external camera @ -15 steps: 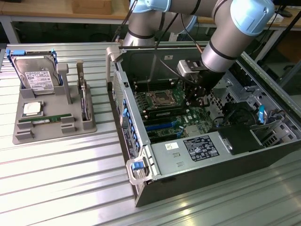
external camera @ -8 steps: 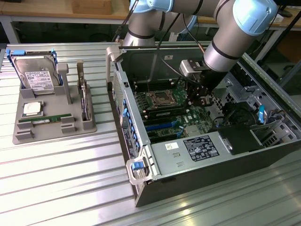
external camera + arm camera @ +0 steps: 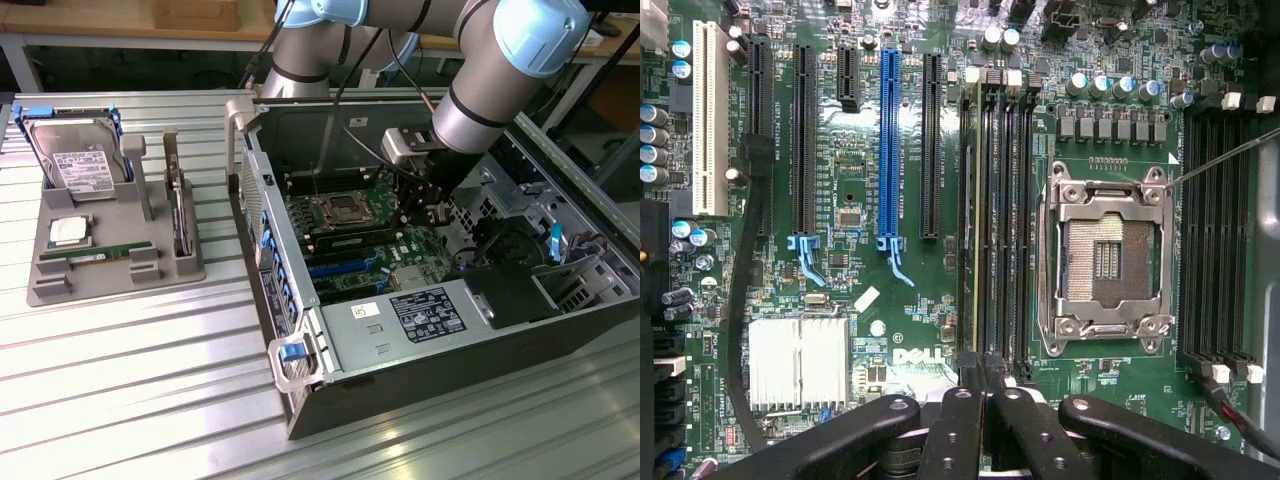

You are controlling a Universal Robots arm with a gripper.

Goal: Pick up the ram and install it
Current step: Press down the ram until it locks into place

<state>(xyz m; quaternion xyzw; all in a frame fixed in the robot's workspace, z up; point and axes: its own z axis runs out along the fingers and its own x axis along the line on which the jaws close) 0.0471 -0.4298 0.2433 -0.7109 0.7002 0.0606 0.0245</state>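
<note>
Exterior view: the robot's black gripper point(image 3: 432, 210) hangs inside the open black computer case point(image 3: 300, 405), low over the green motherboard point(image 3: 400, 250) and just to the exterior view's right of the silver processor socket point(image 3: 335, 210). A long, thin green ram stick with a white sticker point(image 3: 100, 255) lies flat in the grey moulded tray point(image 3: 110, 278) on the ribbed metal surface point(image 3: 150, 380). It is well apart from the gripper, towards the exterior view's left, outside the case. Its long axis runs left to right in that view. A silver hard drive with a white label point(image 3: 75, 160) and a square silver processor chip point(image 3: 68, 230) sit farther back in the same tray.

In the wrist view the gripper point(image 3: 985, 400) has its fingers pressed together, and nothing shows between them. They sit at one end of a bank of long black memory slots point(image 3: 1005, 220) beside the socket point(image 3: 1105, 255). The slots' long axes run straight away from the fingertips. A thin greenish edge point(image 3: 975, 220) stands along the slot farthest from the socket. It looks like a module seated there, though I cannot tell for sure. If so, the gripper lines up with that slot's length rather than across it.
</note>
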